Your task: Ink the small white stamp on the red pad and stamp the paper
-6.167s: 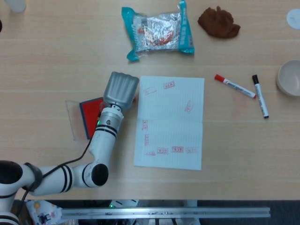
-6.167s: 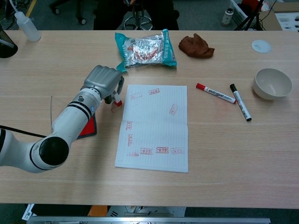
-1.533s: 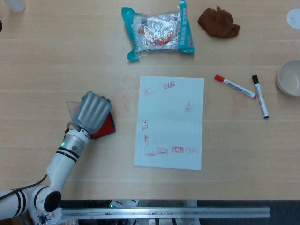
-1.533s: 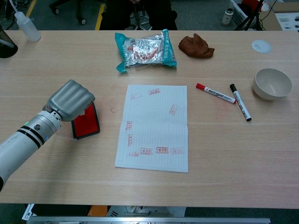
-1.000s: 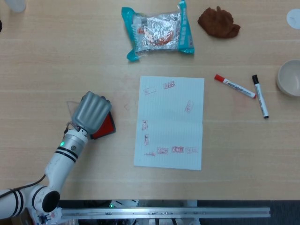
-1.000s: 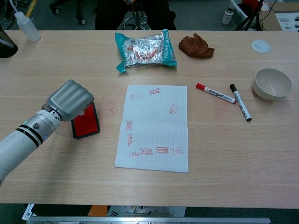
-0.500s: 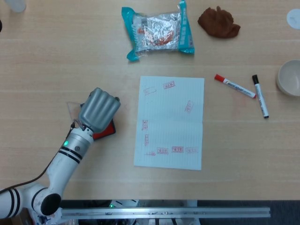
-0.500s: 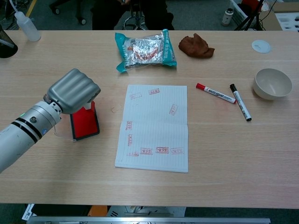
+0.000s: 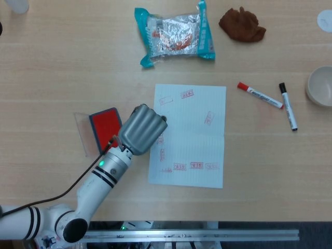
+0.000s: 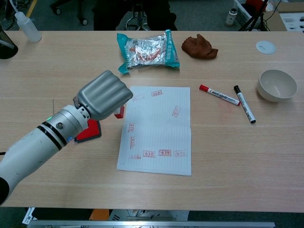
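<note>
My left hand (image 9: 141, 128) (image 10: 103, 95) hovers over the left edge of the lined paper (image 9: 194, 135) (image 10: 159, 128), fingers curled downward. In the chest view a small white stamp (image 10: 118, 112) with a red underside pokes out below the fingers, held above the paper's left margin. The head view hides the stamp under the hand. The red ink pad (image 9: 105, 123) (image 10: 87, 131) lies uncovered to the left of the paper, behind the forearm in the chest view. The paper bears several red imprints. No right hand shows in either view.
A teal snack bag (image 9: 175, 33) and a brown cloth (image 9: 241, 24) lie at the far side. A red marker (image 9: 259, 95), a black marker (image 9: 288, 106) and a white bowl (image 9: 320, 86) sit at the right. The pad's clear lid (image 9: 82, 132) lies left of the pad.
My left hand has lifted off the red pad and moved right with the stamp, from over the pad to above the paper's left edge. The pad is now uncovered.
</note>
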{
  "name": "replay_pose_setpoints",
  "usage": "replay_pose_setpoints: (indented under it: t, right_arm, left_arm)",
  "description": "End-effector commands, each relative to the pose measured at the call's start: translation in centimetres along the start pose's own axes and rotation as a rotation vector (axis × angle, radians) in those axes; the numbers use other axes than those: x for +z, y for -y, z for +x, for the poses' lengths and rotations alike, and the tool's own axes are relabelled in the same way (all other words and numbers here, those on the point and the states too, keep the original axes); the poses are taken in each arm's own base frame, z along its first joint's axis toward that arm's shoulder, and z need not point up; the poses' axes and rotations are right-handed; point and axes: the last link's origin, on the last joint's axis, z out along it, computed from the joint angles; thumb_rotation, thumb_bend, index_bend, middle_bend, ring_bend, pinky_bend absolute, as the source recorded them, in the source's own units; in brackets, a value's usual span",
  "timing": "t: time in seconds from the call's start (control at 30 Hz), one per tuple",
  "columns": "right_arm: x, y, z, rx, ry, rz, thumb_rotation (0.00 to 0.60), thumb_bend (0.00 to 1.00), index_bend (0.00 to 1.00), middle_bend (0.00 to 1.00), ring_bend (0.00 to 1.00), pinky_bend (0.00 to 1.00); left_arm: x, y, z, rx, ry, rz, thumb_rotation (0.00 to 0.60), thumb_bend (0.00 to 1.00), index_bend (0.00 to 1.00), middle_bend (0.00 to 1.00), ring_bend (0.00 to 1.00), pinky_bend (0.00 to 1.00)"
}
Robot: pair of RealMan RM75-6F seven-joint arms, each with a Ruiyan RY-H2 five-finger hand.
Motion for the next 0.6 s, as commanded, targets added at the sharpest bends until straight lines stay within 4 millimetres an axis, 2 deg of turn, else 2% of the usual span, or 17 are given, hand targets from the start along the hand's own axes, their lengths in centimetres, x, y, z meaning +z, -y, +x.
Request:
replay_pose_setpoints:
  t: [0.03, 0.33, 0.6]
  right_arm:
    - [0.0, -0.1, -0.1, 0.003, 0.004, -0.003, 0.6, 0.12, 0.21, 0.32, 0.22, 0.27]
    - [0.3, -0.1, -0.2, 0.002, 0.009, 0.008, 0.6, 0.12, 0.21, 0.32, 0.22, 0.27]
    - [0.5, 0.0, -0.1, -0.005, 0.009, 0.012, 0.6, 0.12, 0.21, 0.32, 0.22, 0.27]
  left_arm:
    - [0.2, -0.9, 0.4, -0.003, -0.007, -0.023, 0.6, 0.26, 0.62, 1.0, 1.0, 1.0]
    - [0.0, -3.7, 0.4, 0.028, -0.016, -0.073, 0.6, 0.26, 0.62, 1.0, 1.0, 1.0]
    - [0.4, -5.3, -0.3, 0.039, -0.004, -0.077, 0.6, 0.26, 0.62, 1.0, 1.0, 1.0]
